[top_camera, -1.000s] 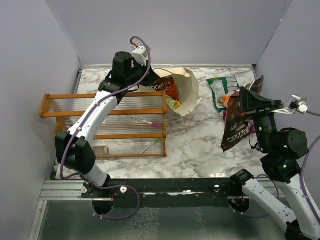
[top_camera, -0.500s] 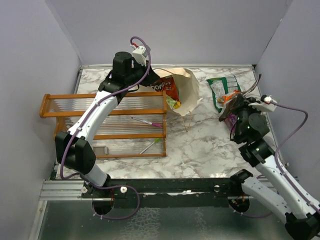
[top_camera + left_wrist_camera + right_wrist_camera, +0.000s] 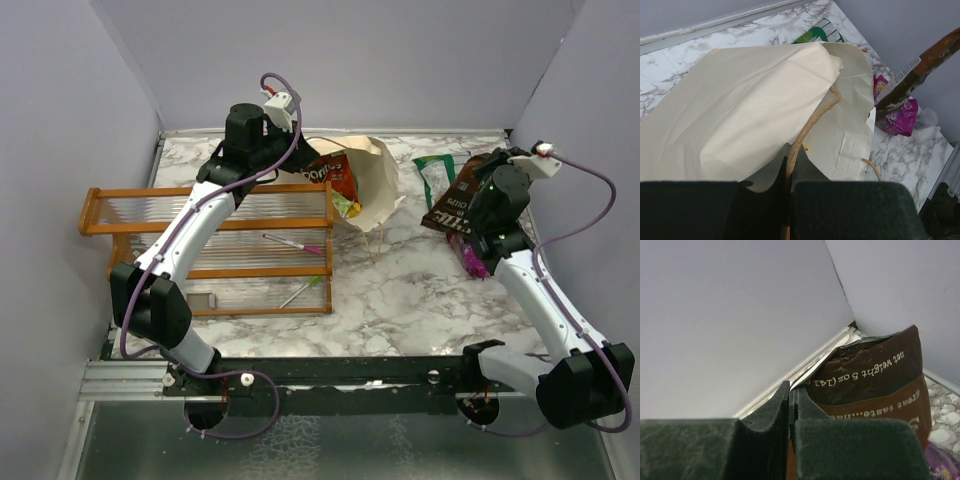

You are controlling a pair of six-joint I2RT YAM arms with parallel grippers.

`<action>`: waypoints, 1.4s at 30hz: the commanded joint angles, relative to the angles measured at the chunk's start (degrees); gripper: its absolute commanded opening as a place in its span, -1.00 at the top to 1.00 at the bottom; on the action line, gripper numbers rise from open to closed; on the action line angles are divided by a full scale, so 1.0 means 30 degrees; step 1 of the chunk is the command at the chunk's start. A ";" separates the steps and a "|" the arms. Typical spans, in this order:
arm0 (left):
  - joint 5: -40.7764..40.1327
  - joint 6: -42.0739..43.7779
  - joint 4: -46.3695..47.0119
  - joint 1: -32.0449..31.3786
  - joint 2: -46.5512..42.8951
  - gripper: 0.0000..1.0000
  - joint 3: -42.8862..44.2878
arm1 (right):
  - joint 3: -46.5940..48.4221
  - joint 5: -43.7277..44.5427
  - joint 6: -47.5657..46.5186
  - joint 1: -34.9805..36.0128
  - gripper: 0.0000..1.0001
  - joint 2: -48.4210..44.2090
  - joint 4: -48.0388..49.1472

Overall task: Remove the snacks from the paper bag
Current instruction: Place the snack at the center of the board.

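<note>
While my left gripper [image 3: 790, 156] pinches the paper bag [image 3: 740, 115] by its twine handle [image 3: 812, 119] at twelve o'clock, my right gripper [image 3: 791, 401] clamps a dark brown packet [image 3: 875, 382] at two o'clock.

Matt, creased paper bag [image 3: 740, 110]; glossy dark brown packet [image 3: 875, 385]

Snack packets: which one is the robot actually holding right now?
The dark brown packet, pinched in the right gripper; the magenta one lies on the table and the red one sits in the paper bag.
</note>
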 commanded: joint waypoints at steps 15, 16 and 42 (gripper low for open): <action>0.0764 -0.0856 0.0745 0.0698 -0.0571 1.00 0.0222 | -0.8175 0.2885 0.6935 -0.1603 0.97 -0.6439 -0.5288; 0.0870 -0.0926 0.0772 0.0733 -0.0543 1.00 0.0221 | -0.8373 0.2949 0.6617 -0.1603 0.97 -0.6675 -0.5212; 0.1721 -0.1673 0.1401 0.1395 -0.0570 1.00 0.0020 | -0.7197 0.0525 0.3636 -0.1633 0.69 -0.4956 -0.4260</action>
